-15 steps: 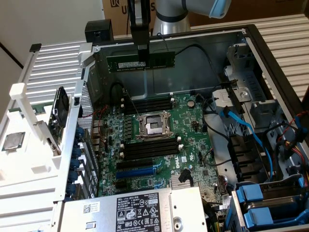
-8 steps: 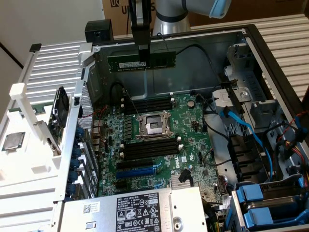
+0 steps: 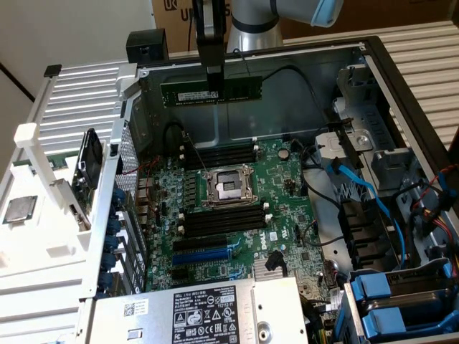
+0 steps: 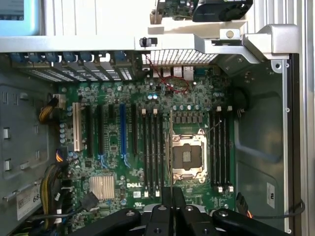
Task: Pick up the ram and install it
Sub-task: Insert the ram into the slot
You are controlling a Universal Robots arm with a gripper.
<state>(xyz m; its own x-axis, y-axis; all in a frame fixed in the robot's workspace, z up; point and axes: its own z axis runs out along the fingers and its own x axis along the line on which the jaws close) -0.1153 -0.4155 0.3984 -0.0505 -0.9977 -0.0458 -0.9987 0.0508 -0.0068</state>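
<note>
Exterior view, upper centre: the long, thin dark-green ram stick (image 3: 240, 92) is pinched by the black end effector (image 3: 214, 91).

I've got the open case (image 3: 373, 64) lying on its side, with the motherboard (image 3: 287, 186) flat inside. The processor socket (image 3: 228, 188) is mid-board. The rear memory slots (image 3: 219, 154) run on its far side from the exterior camera and the front memory slots (image 3: 222, 218) on its near side. The ram (image 3: 240, 92) hangs level, pinched in the gripper (image 3: 214, 89), above the rear memory slots and clear of the board. The power supply (image 3: 215, 312) is nearest the camera. The drive bays (image 3: 401, 301) are at the exterior view's right, and a loose processor chip (image 3: 19, 209) lies outside the case at its left.
</note>
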